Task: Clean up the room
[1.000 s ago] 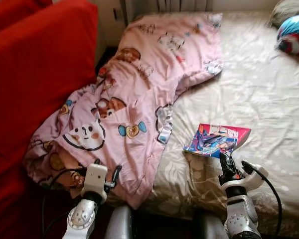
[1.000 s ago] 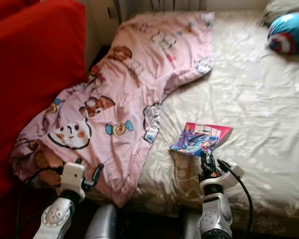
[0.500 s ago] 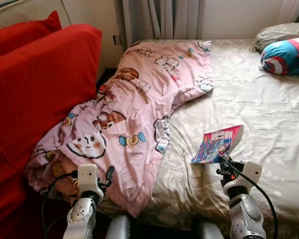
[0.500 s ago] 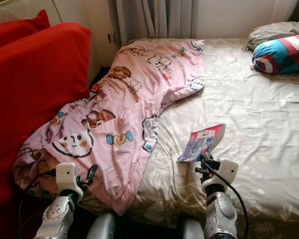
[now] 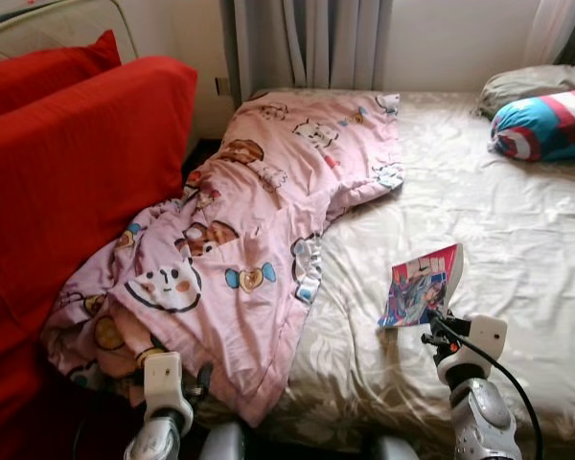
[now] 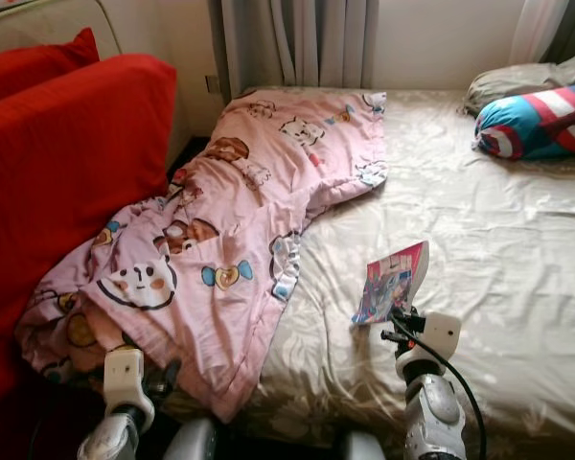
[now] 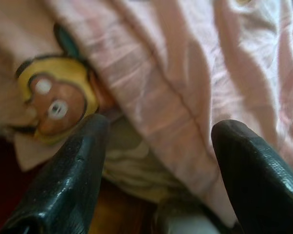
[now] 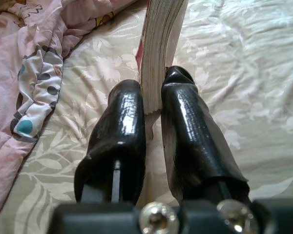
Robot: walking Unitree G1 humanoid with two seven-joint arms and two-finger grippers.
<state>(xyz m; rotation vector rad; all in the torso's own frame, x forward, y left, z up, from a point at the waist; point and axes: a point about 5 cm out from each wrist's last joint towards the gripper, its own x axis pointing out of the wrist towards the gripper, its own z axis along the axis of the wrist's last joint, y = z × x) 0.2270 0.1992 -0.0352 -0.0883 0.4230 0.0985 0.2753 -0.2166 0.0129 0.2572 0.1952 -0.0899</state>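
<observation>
A colourful comic book (image 5: 421,287) stands tilted up off the beige bed sheet (image 5: 517,220), held by its lower edge. My right gripper (image 8: 153,100) is shut on the book (image 8: 158,46), whose page edges run between the two black fingers (image 8: 122,122). A pink cartoon-print blanket (image 5: 240,240) lies crumpled over the bed's left side and hangs off its near corner. My left gripper (image 7: 156,146) is open, low at the bed's near left corner, with its fingers (image 7: 68,170) just short of the blanket's hanging hem (image 7: 185,78).
A red sofa (image 5: 67,172) stands tight against the bed's left side. A blue, red and white pillow (image 5: 546,123) and a grey pillow (image 5: 527,84) lie at the head of the bed on the right. Grey curtains (image 5: 307,43) hang behind.
My right gripper has lifted the book from flat on the sheet to tilted upright. The camera has tilted up, bringing the curtains and wall into view. The left arm sits lower in the picture.
</observation>
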